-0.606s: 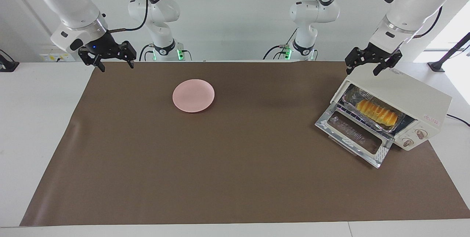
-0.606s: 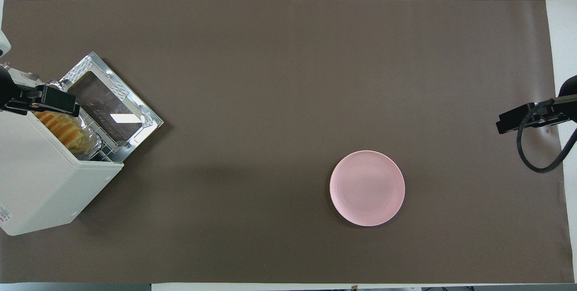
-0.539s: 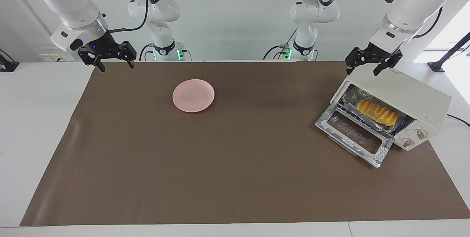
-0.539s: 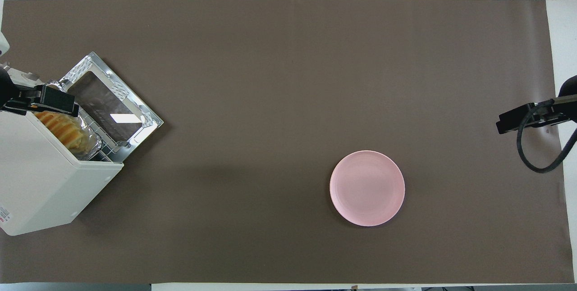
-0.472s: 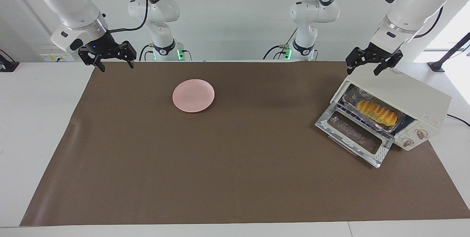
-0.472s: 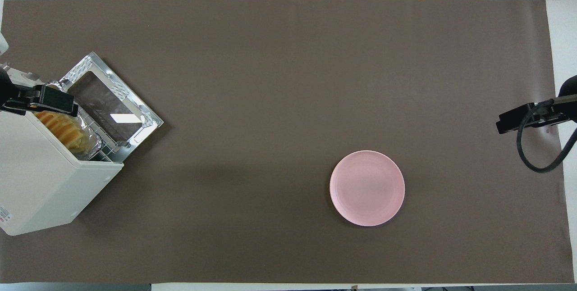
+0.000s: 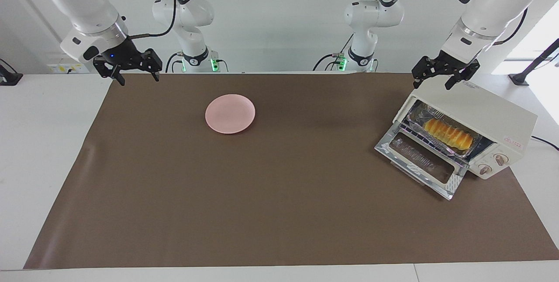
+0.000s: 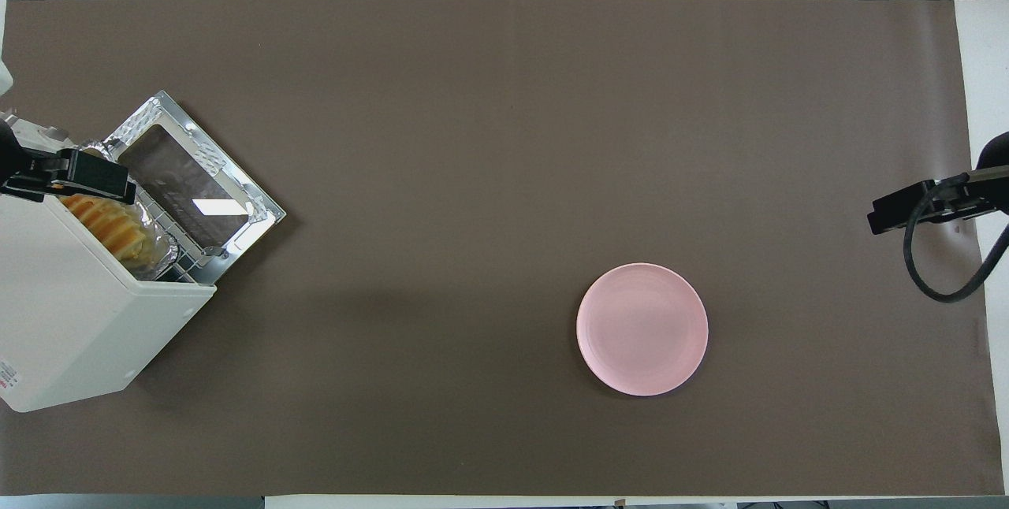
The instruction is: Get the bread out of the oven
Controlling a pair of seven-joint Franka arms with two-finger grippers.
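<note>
The cream-white oven [image 7: 480, 116] [image 8: 71, 312] stands at the left arm's end of the table with its glass door [image 7: 421, 162] [image 8: 193, 182] dropped open. Inside, the golden ridged bread [image 7: 449, 133] [image 8: 106, 225] lies in a crinkled foil tray [image 7: 430, 116] on the wire rack. My left gripper [image 7: 432, 84] [image 8: 83, 176] hangs open in the air over the oven's top edge, holding nothing. My right gripper [image 7: 137, 79] [image 8: 906, 209] waits open above the mat's edge at the right arm's end, also with nothing in it.
A round pink plate [image 7: 230, 113] [image 8: 642, 328] lies bare on the brown mat [image 7: 279, 194], toward the right arm's end and fairly near the robots. The oven's two knobs [image 7: 493, 165] face away from the robots.
The left gripper has barely moved over the oven's top. Nothing else has moved.
</note>
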